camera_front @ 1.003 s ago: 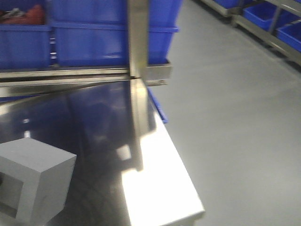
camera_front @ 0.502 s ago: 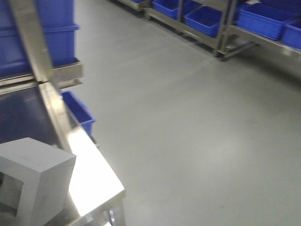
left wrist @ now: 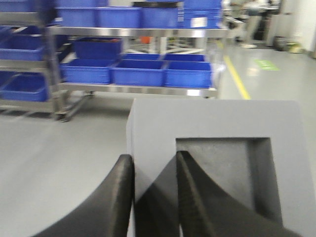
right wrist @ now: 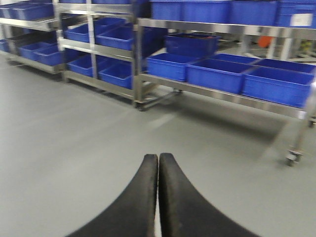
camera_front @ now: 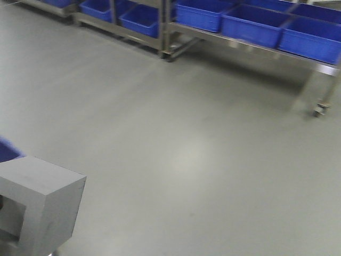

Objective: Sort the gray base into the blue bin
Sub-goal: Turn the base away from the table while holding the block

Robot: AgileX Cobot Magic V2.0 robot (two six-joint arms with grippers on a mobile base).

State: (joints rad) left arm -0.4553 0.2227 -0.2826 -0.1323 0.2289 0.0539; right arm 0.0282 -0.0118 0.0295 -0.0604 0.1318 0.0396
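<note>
In the lower left corner of the front view, the gray base [camera_front: 40, 205] hangs above the floor [camera_front: 186, 149] and touches no surface that shows. Its left side and bottom are cut off by the frame. The recessed face points left and only part of it is visible.

Left wrist view: the left hand [left wrist: 154, 158] is clamped on the gray base [left wrist: 212, 118]. One black finger [left wrist: 116, 197] lies on the outer side face and the other [left wrist: 190, 197] sits inside the square recess. The block's wall is pinched between them, so the gap is narrow and filled by the wall. The base's bottom runs out of frame, and the recess floor is in shadow.

Right wrist view: the right hand [right wrist: 158, 159] is fully closed, pads pressed together with nothing between them, over bare floor.

Steel racks [camera_front: 165, 32] line the far side, loaded with blue bins [camera_front: 250, 24] on low and upper shelves. A caster [camera_front: 318, 111] shows under one rack. All three views are motion-blurred and the bin contents are not readable. Which bin is the target, cannot tell. A small blue patch [camera_front: 8, 150] at the left edge of the front view, just above the base, is cut off and cannot be identified.
</note>
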